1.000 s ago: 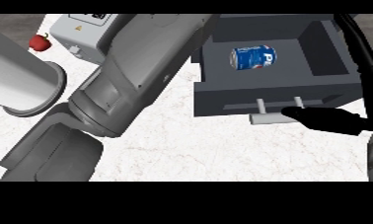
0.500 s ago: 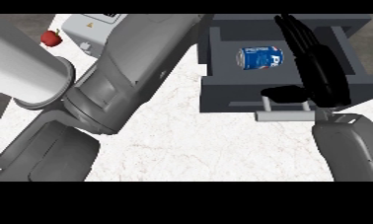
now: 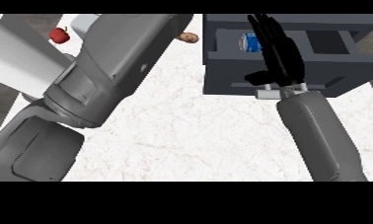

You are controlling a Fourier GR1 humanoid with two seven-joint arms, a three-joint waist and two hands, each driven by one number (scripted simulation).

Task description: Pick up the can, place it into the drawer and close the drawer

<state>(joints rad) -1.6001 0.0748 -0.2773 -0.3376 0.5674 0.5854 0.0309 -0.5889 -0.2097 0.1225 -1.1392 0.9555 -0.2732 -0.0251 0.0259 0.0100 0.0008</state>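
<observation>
The blue can (image 3: 250,41) lies inside the open dark grey drawer (image 3: 226,77) at the upper right, mostly hidden behind my right hand. My right hand (image 3: 280,60) reaches over the drawer's front wall with its fingers straight, pointing away from me. Its palm sits just above the light grey handle (image 3: 280,93), and it holds nothing. My right forearm (image 3: 320,134) comes up from the lower right. My left forearm (image 3: 116,70) fills the left side, and its hand does not show.
A small red fruit (image 3: 59,35) lies at the far left on the white marbled counter (image 3: 189,134). A brown, potato-like lump (image 3: 189,37) rests just left of the drawer. A white box (image 3: 86,21) shows behind the left arm.
My right hand has moved up over the drawer's front and handle, fingers stretched across the inside, now covering most of the can. The left arm has shifted slightly.
</observation>
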